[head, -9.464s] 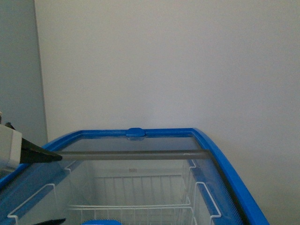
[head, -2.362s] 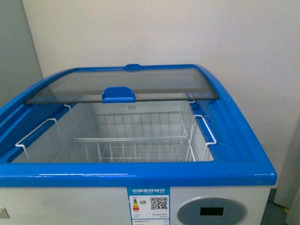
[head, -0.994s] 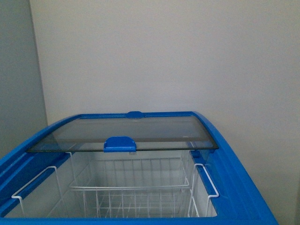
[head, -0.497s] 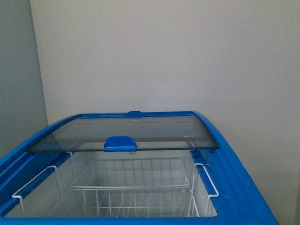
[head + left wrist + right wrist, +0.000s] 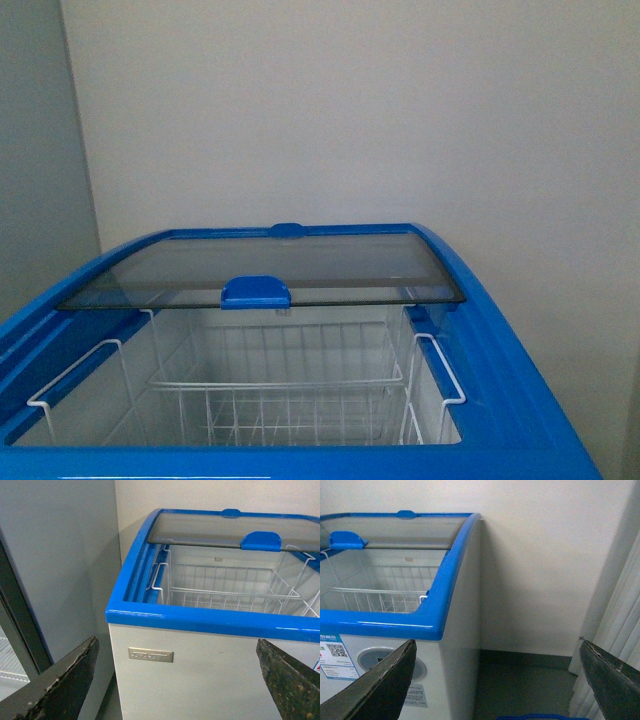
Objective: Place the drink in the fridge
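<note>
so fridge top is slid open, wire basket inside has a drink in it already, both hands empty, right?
Not quite: the wire basket is empty, no drink in it, as the front view shows. The rest holds: the fridge glass panel is slid back, and the left hand and right hand hold nothing.

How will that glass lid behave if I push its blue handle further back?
The glass lid probably slides stiffly as one flat pane along the blue rim, not lifting. It looks thin and breakable, so push gently. The raised blue handle should give a firm catch; bare glass likely would be slippery.
</note>
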### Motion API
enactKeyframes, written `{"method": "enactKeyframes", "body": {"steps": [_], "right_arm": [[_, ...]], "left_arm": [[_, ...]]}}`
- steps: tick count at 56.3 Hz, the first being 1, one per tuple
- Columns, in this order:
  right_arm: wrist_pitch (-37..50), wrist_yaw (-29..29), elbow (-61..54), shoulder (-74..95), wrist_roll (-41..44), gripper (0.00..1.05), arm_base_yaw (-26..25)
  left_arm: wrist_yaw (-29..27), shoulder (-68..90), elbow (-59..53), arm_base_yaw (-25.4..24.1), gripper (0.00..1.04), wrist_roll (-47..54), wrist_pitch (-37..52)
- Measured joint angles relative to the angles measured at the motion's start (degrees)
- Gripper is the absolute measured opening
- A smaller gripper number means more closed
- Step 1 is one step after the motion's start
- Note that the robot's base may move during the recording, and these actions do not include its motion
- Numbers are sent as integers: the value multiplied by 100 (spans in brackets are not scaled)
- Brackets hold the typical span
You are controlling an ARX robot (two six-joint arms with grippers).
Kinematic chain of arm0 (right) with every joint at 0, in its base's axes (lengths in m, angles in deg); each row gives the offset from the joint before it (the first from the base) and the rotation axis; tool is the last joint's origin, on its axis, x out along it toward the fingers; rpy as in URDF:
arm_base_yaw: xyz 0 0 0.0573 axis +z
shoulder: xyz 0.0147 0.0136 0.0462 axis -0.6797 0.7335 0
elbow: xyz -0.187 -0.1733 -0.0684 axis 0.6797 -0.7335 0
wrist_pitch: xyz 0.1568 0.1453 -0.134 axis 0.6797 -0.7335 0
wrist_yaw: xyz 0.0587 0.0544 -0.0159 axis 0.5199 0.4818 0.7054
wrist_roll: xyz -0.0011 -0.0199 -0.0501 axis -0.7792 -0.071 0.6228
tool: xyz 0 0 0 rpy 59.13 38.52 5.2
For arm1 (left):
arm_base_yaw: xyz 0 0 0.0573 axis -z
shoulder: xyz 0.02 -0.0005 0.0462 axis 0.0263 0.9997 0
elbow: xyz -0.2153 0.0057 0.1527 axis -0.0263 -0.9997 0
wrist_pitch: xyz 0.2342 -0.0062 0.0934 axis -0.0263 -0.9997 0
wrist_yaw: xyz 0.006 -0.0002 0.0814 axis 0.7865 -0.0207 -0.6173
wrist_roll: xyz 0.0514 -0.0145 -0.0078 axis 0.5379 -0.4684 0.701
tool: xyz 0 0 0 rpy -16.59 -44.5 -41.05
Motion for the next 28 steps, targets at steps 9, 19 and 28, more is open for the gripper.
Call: {"method": "enactKeyframes", "body": {"steps": [9,19,28], "right_arm": [[0,0,0,0,0,98,0],[0,0,0,0,0,98,0],[0,-2,0,0,0,98,0]], "left_arm": [[-2,0,0,0,97,0,0],[-2,0,0,0,97,0,0],[-2,0,0,0,97,0,0]]}}
